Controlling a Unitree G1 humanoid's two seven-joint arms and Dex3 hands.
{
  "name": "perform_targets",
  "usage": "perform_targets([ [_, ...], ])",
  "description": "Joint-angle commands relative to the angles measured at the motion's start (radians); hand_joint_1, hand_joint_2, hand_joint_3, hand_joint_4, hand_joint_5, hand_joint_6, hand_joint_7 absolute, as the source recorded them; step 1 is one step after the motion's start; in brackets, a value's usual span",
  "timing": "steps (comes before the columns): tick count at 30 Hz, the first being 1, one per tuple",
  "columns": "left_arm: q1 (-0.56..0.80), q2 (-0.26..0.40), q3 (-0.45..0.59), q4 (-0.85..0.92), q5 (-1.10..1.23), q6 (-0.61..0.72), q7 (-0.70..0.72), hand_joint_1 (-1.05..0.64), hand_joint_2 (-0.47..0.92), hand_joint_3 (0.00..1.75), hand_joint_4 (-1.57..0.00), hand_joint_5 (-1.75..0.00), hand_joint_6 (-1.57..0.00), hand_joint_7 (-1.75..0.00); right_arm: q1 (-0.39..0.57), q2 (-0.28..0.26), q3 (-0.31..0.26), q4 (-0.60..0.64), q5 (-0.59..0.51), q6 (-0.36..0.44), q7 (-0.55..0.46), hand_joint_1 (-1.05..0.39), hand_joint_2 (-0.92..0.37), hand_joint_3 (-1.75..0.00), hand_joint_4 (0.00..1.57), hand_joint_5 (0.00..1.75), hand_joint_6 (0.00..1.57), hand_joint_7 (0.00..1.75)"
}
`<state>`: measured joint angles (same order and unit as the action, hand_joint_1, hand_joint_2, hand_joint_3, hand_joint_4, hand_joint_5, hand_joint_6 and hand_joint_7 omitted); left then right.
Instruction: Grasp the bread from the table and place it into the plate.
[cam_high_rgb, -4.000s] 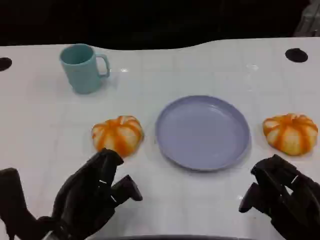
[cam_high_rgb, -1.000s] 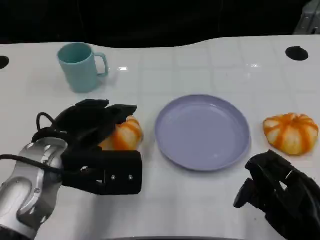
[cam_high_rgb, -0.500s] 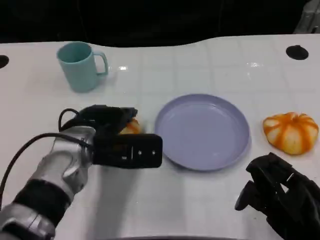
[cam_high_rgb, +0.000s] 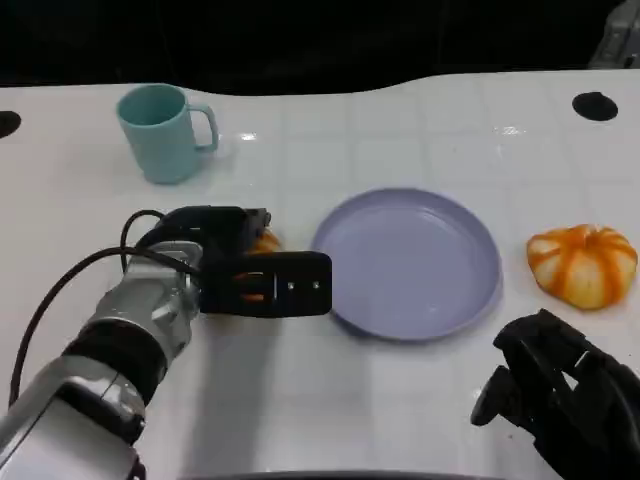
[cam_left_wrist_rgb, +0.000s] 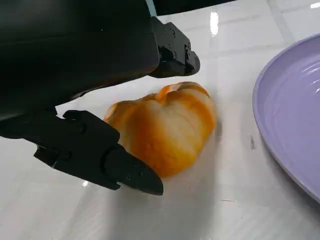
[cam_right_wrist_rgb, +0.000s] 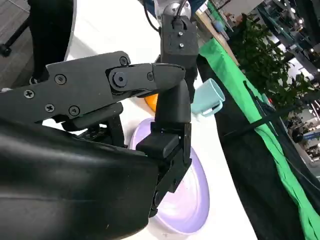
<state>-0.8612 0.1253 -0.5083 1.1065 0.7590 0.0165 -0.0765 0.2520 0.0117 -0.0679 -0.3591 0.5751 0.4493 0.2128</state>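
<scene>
The right hand (cam_high_rgb: 560, 400) was observed at the near right corner of the table (cam_high_rgb: 420, 110), fingers curled in and nothing held. The left hand (cam_high_rgb: 215, 265) was found further in, left of centre, its fingers set either side of the bread (cam_left_wrist_rgb: 167, 127). In the left wrist view one fingertip was seen against the bread's near flank and another over its top; whether the grip was firm could not be told, and the bread lay on the table, just beside the plate (cam_high_rgb: 405, 262), which sat at mid-table. A second bread (cam_high_rgb: 582, 263) was noted near the right edge, and a cup (cam_high_rgb: 160, 133) toward the far left. The grasping step was judged in hand. Closure, a lift and a short carry over the plate's rim were judged to be required next.
</scene>
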Motion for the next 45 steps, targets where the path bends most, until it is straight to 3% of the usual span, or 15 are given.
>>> perform_targets([
  [1, -0.045, 0.003, -0.017, 0.056, -0.008, -0.014, 0.015, -0.33, 0.77, 0.01, -0.03, -0.08, -0.18, 0.00, 0.009, -0.011, -0.011, -0.013, 0.007, -0.009, 0.008, -0.51, -0.92, -0.25, 0.59, 1.72, 0.54, 1.43],
  [10, -0.062, -0.004, -0.035, 0.130, -0.017, -0.050, 0.055, -0.32, 0.81, 0.01, -0.07, -0.08, -0.19, 0.00, 0.013, -0.013, -0.015, -0.017, 0.009, -0.009, 0.009, -0.52, -0.92, -0.24, 0.58, 1.72, 0.54, 1.42],
  [12, -0.056, 0.000, -0.034, 0.144, -0.024, -0.082, 0.089, -0.31, 0.84, 0.02, -0.17, -0.11, -0.25, -0.03, 0.017, -0.014, -0.015, -0.022, 0.009, -0.008, 0.008, -0.52, -0.92, -0.24, 0.58, 1.72, 0.54, 1.42],
  [16, -0.035, 0.004, -0.006, 0.167, -0.058, -0.146, 0.175, -0.23, 0.90, 0.01, -0.65, -0.16, -0.61, -0.05, 0.023, -0.017, -0.017, -0.027, 0.010, -0.007, 0.008, -0.52, -0.92, -0.23, 0.58, 1.72, 0.54, 1.42],
  [17, -0.031, 0.005, -0.005, 0.171, -0.059, -0.159, 0.199, -0.23, 0.91, 0.06, -0.77, -0.71, -0.89, -0.07, 0.024, -0.018, -0.018, -0.027, 0.010, -0.008, 0.010, -0.52, -0.92, -0.23, 0.58, 1.72, 0.53, 1.42],
  [19, -0.024, 0.009, -0.011, 0.181, -0.054, -0.179, 0.248, -0.23, 0.92, 0.07, -0.77, -1.25, -1.11, -0.07, 0.027, -0.018, -0.020, -0.030, 0.012, -0.004, 0.007, -0.52, -0.92, -0.23, 0.58, 1.71, 0.53, 1.41],
  [20, -0.019, 0.010, -0.011, 0.185, -0.055, -0.189, 0.276, -0.24, 0.90, 0.05, -0.78, -1.41, -1.21, -0.08, 0.028, -0.018, -0.020, -0.032, 0.013, -0.002, 0.004, -0.52, -0.92, -0.22, 0.58, 1.71, 0.54, 1.41],
  [23, -0.003, 0.013, -0.015, 0.192, -0.053, -0.220, 0.368, -0.23, 0.89, 0.03, -0.79, -1.70, -1.30, -0.12, 0.028, -0.019, -0.023, -0.032, 0.018, 0.001, 0.004, -0.52, -0.92, -0.22, 0.58, 1.70, 0.54, 1.40],
  [25, -0.001, 0.014, -0.020, 0.197, -0.050, -0.226, 0.393, -0.23, 0.91, 0.06, -0.80, -1.73, -0.88, -1.15, 0.027, -0.019, -0.023, -0.032, 0.019, 0.001, 0.004, -0.52, -0.92, -0.21, 0.59, 1.70, 0.54, 1.40],
  [26, 0.003, 0.015, -0.018, 0.197, -0.052, -0.234, 0.415, -0.22, 0.91, 0.10, -0.81, -1.74, -0.74, -1.46, 0.027, -0.019, -0.025, -0.032, 0.022, 0.004, 0.004, -0.52, -0.92, -0.21, 0.59, 1.70, 0.54, 1.40],
  [27, 0.005, 0.015, -0.017, 0.198, -0.054, -0.240, 0.430, -0.22, 0.92, 0.18, -0.83, -1.74, -0.69, -1.58, 0.027, -0.019, -0.026, -0.031, 0.025, 0.006, 0.005, -0.52, -0.92, -0.21, 0.59, 1.70, 0.54, 1.40],
  [34, 0.011, 0.020, -0.003, 0.191, -0.066, -0.288, 0.517, -0.18, 0.89, 0.28, -0.85, -1.75, -0.63, -1.73, 0.026, -0.024, -0.026, -0.026, 0.022, -0.002, 0.010, -0.51, -0.92, -0.21, 0.59, 1.71, 0.54, 1.40],
  [36, 0.013, 0.023, 0.007, 0.185, -0.074, -0.313, 0.558, -0.18, 0.71, 0.69, -0.87, -1.75, -0.62, -1.74, 0.026, -0.026, -0.025, -0.023, 0.017, -0.008, 0.013, -0.51, -0.92, -0.22, 0.59, 1.71, 0.54, 1.40],
  [38, 0.003, 0.025, 0.022, 0.177, -0.086, -0.329, 0.583, -0.17, 0.63, 0.86, -0.88, -1.75, -0.62, -1.75, 0.023, -0.026, -0.026, -0.020, 0.015, -0.007, 0.010, -0.52, -0.92, -0.22, 0.59, 1.72, 0.54, 1.40],
  [45, -0.006, 0.028, 0.045, 0.164, -0.104, -0.364, 0.625, -0.09, 0.55, 0.99, -0.88, -1.75, -0.62, -1.75, 0.020, -0.025, -0.027, -0.016, 0.017, -0.007, 0.010, -0.51, -0.92, -0.24, 0.59, 1.73, 0.54, 1.42],
])
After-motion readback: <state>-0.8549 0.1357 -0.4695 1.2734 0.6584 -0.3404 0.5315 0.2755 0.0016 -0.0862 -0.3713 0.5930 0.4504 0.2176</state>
